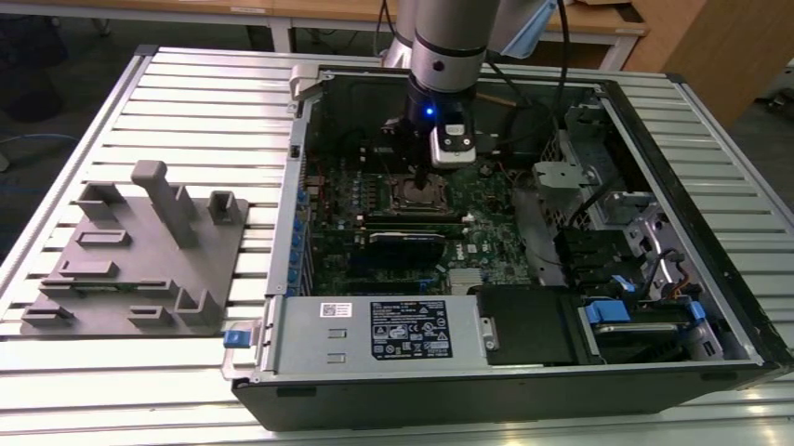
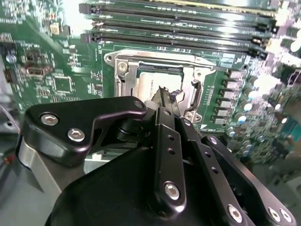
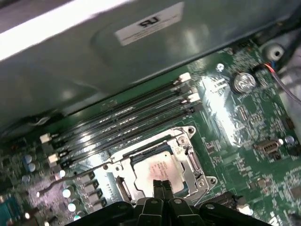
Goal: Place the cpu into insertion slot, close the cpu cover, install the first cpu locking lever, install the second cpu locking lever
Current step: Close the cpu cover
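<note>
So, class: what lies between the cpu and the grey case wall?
Beyond the cpu, the cover rim, then long black memory slots before the wall: first wrist view.

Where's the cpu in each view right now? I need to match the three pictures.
Exterior view: the cpu sits mid-motherboard, under the arm's wrist.
First wrist view: the cpu is the pale square just beyond the pincer, framed by the cpu cover.
Second wrist view: the cpu lies partly behind the pincer tip.
Shared landmark: the long black memory slots beside the socket.
</note>
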Controlling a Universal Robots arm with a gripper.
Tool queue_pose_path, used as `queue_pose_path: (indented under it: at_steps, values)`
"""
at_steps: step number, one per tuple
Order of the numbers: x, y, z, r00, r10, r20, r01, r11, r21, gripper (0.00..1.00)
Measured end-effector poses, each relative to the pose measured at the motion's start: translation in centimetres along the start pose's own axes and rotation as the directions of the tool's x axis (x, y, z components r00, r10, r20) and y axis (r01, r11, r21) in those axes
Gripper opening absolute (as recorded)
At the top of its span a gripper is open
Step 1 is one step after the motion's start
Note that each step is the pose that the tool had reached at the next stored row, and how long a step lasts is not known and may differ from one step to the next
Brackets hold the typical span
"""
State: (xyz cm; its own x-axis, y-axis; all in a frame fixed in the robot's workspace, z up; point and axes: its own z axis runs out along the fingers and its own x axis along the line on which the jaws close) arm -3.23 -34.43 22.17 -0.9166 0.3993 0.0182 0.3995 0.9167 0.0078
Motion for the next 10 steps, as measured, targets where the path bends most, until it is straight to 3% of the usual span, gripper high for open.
queue_pose_path:
  at_steps: [4, 10]
  values:
    - [0.00, 0.00, 0.05, 0.9975, -0.071, -0.0006, 0.071, 0.9975, 0.0013, 0.10]
    - [0.00, 0.00, 0.10, 0.9856, -0.169, -0.0022, 0.169, 0.9856, 0.0008, 0.10]
